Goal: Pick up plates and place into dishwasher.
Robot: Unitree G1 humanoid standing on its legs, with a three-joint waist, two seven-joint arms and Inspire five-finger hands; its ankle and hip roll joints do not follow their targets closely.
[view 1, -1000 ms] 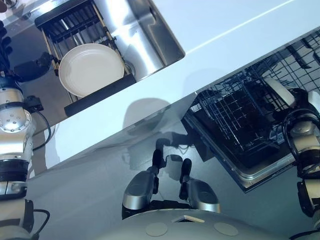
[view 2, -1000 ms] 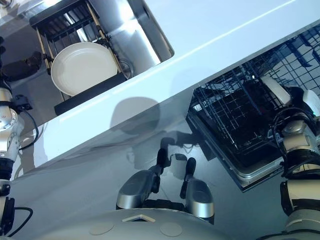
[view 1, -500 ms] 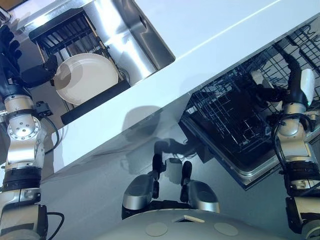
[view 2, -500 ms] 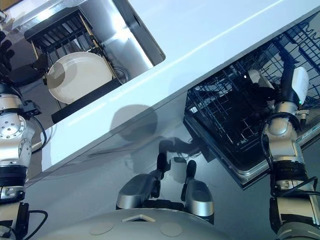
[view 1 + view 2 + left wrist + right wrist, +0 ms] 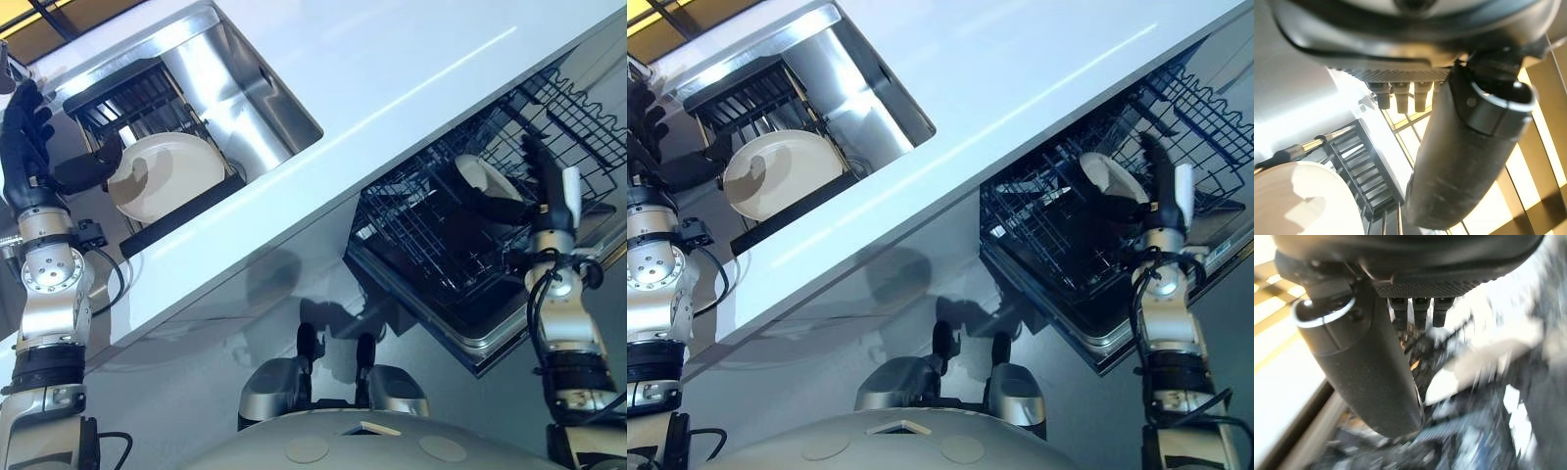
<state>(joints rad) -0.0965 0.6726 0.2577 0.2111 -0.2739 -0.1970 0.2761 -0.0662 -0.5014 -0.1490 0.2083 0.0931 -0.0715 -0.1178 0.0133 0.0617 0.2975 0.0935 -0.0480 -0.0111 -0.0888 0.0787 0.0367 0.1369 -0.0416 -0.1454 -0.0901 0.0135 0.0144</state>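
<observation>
A cream plate lies in a black rack inside the steel sink; it also shows as the plate past my left hand. My left hand is raised beside the sink, left of the plate, open and holding nothing. A second plate stands tilted in the dishwasher's wire rack. My right hand points up just right of that plate, open and apart from it. The right wrist view shows this plate blurred beyond the thumb.
A white counter runs between the sink and the pulled-out dishwasher rack. The lowered dishwasher door juts out under the rack. A further wire basket section lies behind my right hand.
The camera has shifted. My right hand rose, straightened and now stands clear of the plate in the dishwasher rack. My left hand rose beside the sink.
</observation>
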